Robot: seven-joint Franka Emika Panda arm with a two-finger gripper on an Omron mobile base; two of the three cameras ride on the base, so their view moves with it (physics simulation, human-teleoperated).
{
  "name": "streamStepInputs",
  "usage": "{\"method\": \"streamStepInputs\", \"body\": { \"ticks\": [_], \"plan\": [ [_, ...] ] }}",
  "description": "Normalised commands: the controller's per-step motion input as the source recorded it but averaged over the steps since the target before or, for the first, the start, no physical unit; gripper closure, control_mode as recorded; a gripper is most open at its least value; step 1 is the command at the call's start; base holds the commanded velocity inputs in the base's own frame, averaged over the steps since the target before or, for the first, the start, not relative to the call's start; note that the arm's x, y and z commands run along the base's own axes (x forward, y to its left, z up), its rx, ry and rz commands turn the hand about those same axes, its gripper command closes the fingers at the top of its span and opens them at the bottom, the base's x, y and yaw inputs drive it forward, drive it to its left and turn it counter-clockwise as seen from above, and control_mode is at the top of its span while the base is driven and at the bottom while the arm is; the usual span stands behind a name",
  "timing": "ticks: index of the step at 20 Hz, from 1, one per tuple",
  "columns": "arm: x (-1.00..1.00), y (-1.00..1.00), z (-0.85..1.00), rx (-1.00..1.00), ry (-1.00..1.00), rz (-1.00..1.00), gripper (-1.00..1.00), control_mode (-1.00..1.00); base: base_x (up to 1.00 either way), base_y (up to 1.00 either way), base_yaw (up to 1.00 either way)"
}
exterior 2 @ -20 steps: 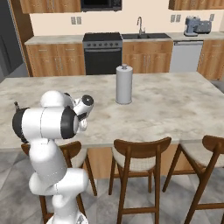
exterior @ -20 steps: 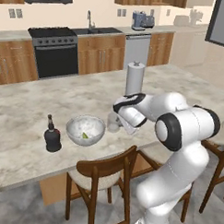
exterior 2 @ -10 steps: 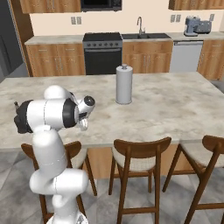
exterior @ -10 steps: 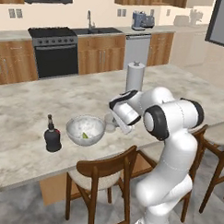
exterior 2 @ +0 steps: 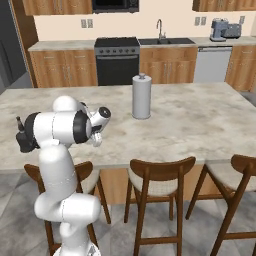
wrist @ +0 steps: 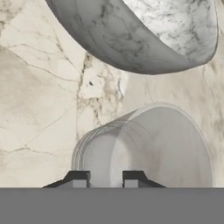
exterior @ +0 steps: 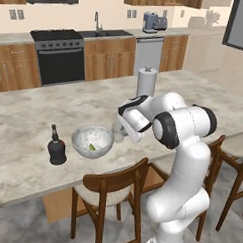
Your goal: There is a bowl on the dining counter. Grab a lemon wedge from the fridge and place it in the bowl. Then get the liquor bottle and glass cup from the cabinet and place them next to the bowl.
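Glass cup coming down beside the bowl on the dining counter

Taking the bowl [exterior: 93,141] as the landmark and going left to right: the liquor bottle [exterior: 57,147] stands upright just left of it on the dining counter [exterior: 23,119], a lemon wedge [exterior: 92,147] lies inside it, and the glass cup [exterior: 118,133] is just beside its right rim, clamped in the gripper [exterior: 125,132]. In the hand view the dark fingertips [wrist: 79,178] pinch the cup's rim, so it is grasping the cup, not released. The cup's long axis runs away from the hand toward the counter; I cannot tell whether its base has landed. To do this well, I'd judge it should settle flat, clear of the bowl's wall, before letting go.
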Motion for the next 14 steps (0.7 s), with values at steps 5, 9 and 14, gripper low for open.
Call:
{"method": "streamStepInputs", "body": {
  "ticks": [5, 9, 14],
  "plan": [
    [0.02, 0.17, -0.24, 0.0, 0.0, 0.02, 1.0, -1.0, 0.0, 0.0, 0.0],
    [0.0, 0.12, -0.13, 0.0, 0.0, 0.01, -1.0, -1.0, 0.0, 0.0, 0.0],
    [-0.11, 0.03, 0.0, 0.0, 0.0, 0.01, -1.0, -1.0, 0.0, 0.0, 0.0]
  ]
}}
